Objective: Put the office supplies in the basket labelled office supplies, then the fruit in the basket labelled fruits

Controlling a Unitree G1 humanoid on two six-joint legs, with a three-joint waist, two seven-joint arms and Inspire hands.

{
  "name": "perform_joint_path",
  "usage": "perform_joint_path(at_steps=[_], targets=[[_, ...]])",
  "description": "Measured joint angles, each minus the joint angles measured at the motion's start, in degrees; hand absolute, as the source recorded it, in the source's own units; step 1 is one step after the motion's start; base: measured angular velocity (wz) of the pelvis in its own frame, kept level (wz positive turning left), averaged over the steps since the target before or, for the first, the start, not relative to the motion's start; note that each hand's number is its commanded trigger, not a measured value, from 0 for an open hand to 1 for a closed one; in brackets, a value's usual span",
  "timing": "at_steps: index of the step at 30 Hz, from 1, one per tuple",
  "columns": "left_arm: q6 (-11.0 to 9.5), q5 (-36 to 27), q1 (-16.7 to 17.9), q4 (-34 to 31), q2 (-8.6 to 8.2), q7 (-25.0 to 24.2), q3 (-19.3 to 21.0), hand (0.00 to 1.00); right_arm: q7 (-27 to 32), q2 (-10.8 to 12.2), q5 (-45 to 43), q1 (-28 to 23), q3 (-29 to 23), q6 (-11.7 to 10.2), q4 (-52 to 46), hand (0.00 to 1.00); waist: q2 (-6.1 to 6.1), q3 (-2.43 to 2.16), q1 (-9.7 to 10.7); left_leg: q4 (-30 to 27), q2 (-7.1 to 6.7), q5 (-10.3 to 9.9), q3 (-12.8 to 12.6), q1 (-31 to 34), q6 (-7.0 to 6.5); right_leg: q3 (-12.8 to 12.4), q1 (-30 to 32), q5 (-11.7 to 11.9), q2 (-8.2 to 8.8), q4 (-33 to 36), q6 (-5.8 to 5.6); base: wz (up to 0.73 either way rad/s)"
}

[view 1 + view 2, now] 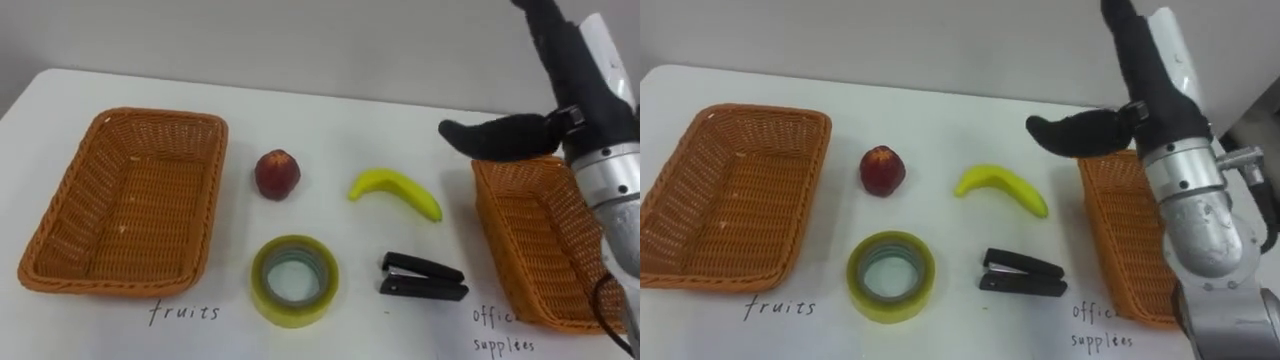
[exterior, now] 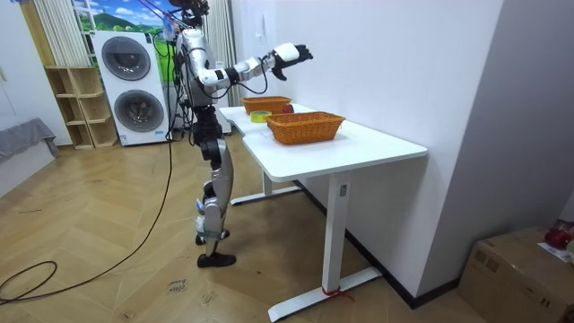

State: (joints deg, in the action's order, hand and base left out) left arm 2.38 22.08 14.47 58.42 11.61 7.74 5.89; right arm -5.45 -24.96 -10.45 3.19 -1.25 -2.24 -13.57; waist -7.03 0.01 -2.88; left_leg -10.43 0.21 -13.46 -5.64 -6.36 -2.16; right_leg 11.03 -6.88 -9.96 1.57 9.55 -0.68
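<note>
- White table (image 1: 330,125), robot stands at its long side in the room view, right arm raised out over the top.
- Tape roll (image 1: 295,313): yellow, lies flat near the table's near edge; used as reference for everything below.
- Red fruit (image 1: 277,174): just beyond the tape roll, a touch to its left, not touching it. It lies on bare table.
- Banana (image 1: 396,191): beyond and to the right of the tape roll, lying on bare table, clear of the red fruit.
- Stapler (image 1: 422,277): black, closed, lies flat just right of the tape roll with a gap between them. It is nearer than the banana.
- Left basket (image 1: 130,210): wicker, well left of the tape roll. A handwritten label (image 1: 184,312) is on the table by its near rim.
- Right basket (image 1: 545,250): wicker, right of the tape roll, past the stapler. A second handwritten label (image 1: 500,330) is at its near left corner.
- All four items are on the table between the baskets, none inside one.
- Right hand (image 1: 578,98): up in the air beyond and right of the tape roll, over the right basket's far rim. Its two curved jaws are wide open, one pointing up, the other out sideways toward the banana's side. It holds nothing and touches nothing.
- Washing machines (image 2: 134,85) stand behind the robot in the room view.
</note>
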Motion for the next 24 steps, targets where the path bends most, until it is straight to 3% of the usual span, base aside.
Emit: perform_joint_path(at_steps=[11,24], targets=[[0.05,0.01,-0.97,0.21,0.09,-0.95,-0.47,0.0,-10.97,0.0,-2.53,-2.75,1.09,2.39,2.13,0.0,0.42,0.27,-0.73,-0.11,-0.02,-0.01,0.58,-0.04,0.01,0.08,-0.5,0.0,-0.03,0.06,0.0,0.02],[-0.32,0.06,-1.21,-0.05,0.95,-2.15,-0.55,0.0,-18.6,0.0,-3.34,-4.66,2.28,2.46,3.12,0.0,-0.52,0.38,-0.91,-0.47,-0.06,-0.01,0.71,0.74,0.0,0.36,0.15,0.01,0.05,0.07,0.02,0.0]])
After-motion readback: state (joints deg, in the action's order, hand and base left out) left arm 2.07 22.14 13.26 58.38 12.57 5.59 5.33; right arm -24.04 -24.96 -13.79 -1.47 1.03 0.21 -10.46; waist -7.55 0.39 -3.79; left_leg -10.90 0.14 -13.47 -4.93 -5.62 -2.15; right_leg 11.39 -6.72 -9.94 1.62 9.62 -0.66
